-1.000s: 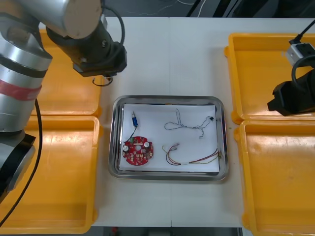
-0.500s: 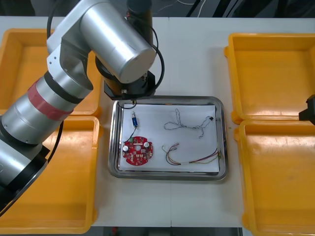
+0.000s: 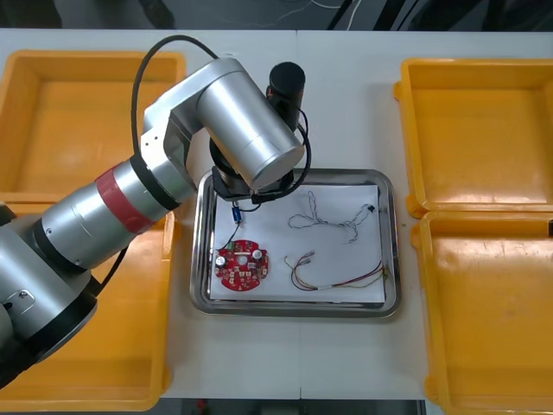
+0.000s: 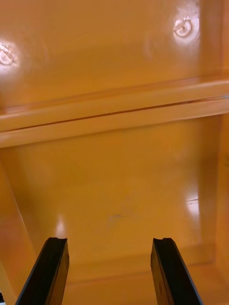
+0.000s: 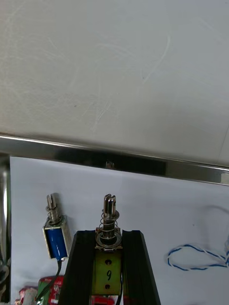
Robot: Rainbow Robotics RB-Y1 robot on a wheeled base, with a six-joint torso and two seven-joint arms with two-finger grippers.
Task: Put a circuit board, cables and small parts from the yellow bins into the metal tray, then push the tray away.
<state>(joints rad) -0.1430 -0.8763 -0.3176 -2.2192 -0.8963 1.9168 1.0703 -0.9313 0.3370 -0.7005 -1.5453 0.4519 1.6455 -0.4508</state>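
One small metal part: pinched by left gripper, just inside far rim of metal tray.
Right gripper: spread wide, empty, over yellow bin.

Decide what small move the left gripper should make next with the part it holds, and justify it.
Probably lower a little and open. The left gripper is shut on a small metal part, inside the metal tray's far rim, above bare white lining beside the blue-bodied part. The right gripper hangs open over a yellow bin.
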